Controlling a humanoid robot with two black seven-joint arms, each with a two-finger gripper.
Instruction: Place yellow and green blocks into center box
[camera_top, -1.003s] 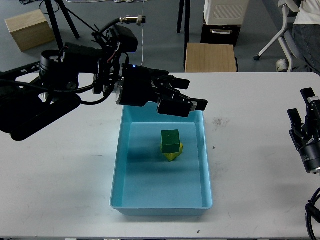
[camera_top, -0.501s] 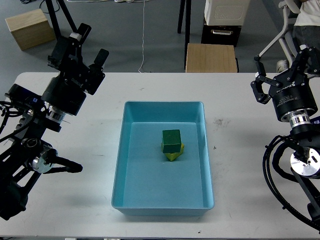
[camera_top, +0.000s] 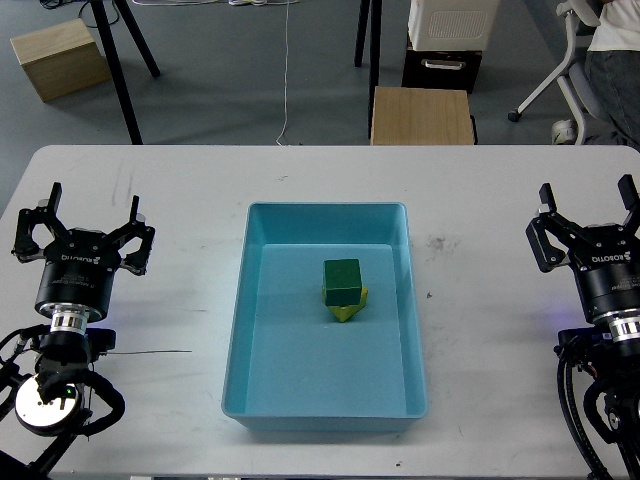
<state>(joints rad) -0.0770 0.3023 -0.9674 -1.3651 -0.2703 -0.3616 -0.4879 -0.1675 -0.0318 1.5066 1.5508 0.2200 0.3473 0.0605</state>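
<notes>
A green block (camera_top: 342, 280) sits on top of a yellow block (camera_top: 349, 306) inside the light blue box (camera_top: 255, 300) at the table's center. My left gripper (camera_top: 84, 222) is held about level at the table's left edge, open and empty. My right gripper (camera_top: 588, 214) is held about level at the right edge, open and empty. Both are far from the box.
The white table (camera_top: 180, 200) bears only the box. Beyond the table stand a wooden crate (camera_top: 422, 115), a cardboard box (camera_top: 58, 58), tripod legs (camera_top: 120, 40) and an office chair (camera_top: 580, 60).
My left arm has pulled back from over the box to the table's left side and lowered. My right arm has also settled lower at the right side. The blocks have not moved.
</notes>
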